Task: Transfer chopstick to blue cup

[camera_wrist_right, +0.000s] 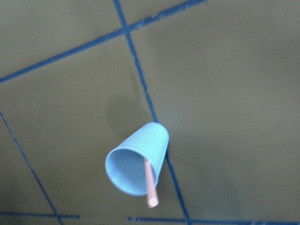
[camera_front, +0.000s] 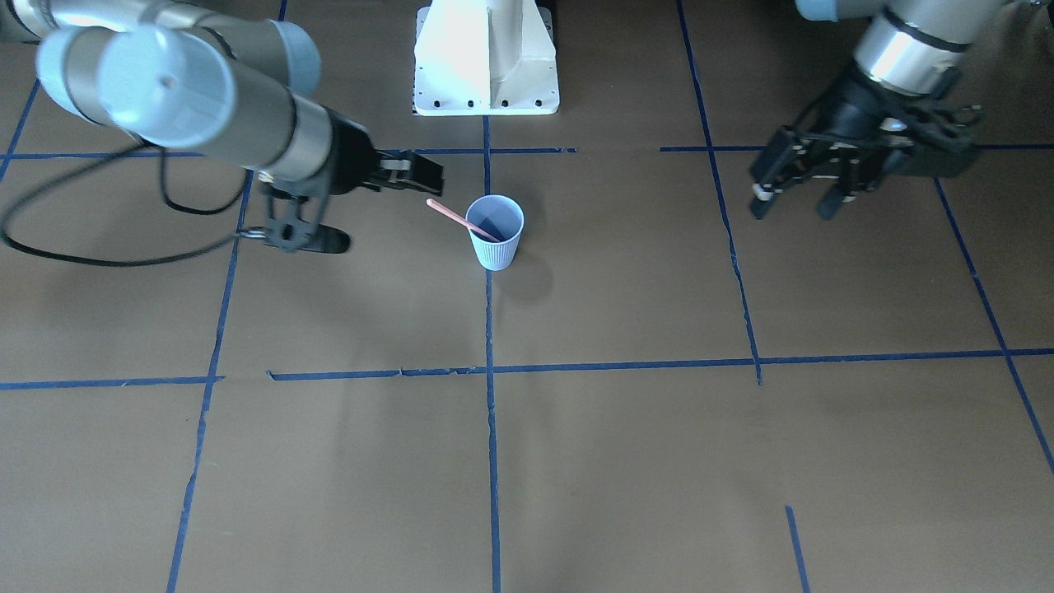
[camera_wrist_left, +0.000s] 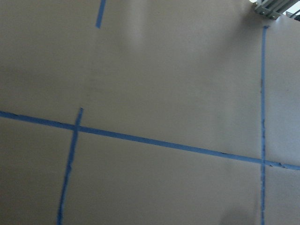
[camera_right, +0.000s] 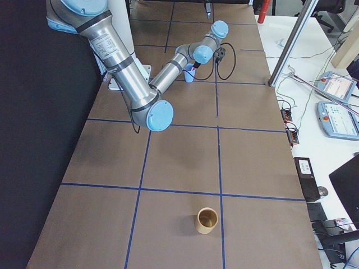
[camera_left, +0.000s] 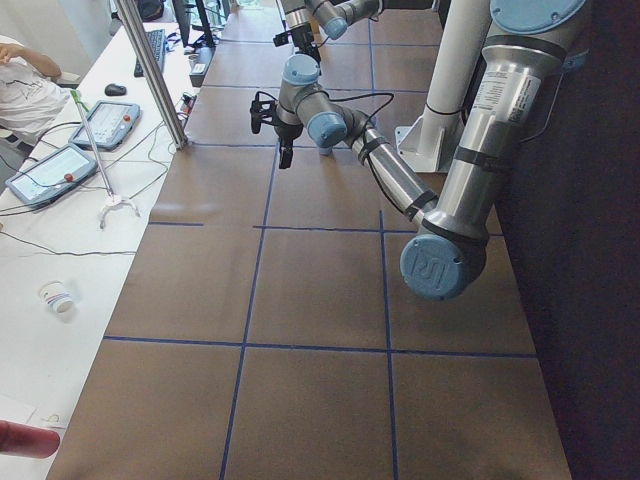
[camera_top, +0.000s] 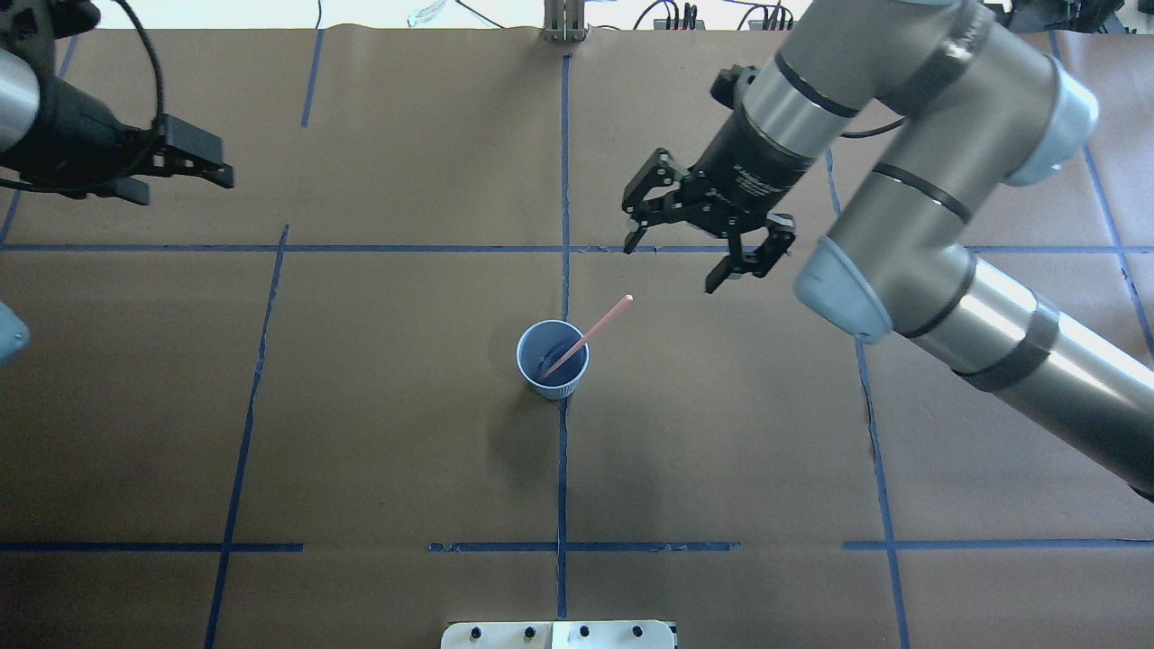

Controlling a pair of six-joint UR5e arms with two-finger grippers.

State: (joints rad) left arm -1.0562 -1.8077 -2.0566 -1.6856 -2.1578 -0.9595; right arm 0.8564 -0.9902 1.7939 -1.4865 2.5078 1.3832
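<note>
Black right claw point(camera_top: 670, 266) hangs wide, left claw point(camera_front: 792, 207) seemingly too; chopstick point(camera_top: 595, 329) in blue cup point(camera_top: 554, 389).

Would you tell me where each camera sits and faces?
Front: opposite the robot, facing it; left arm, right arm.
Overhead: behind it, looking down; both arms.
Left side: table end; left arm nearest.
Right side: other end; right arm nearest.
Left wrist: down at taped table only.
Right wrist: down at cup, chopstick; overhead shares them.
</note>
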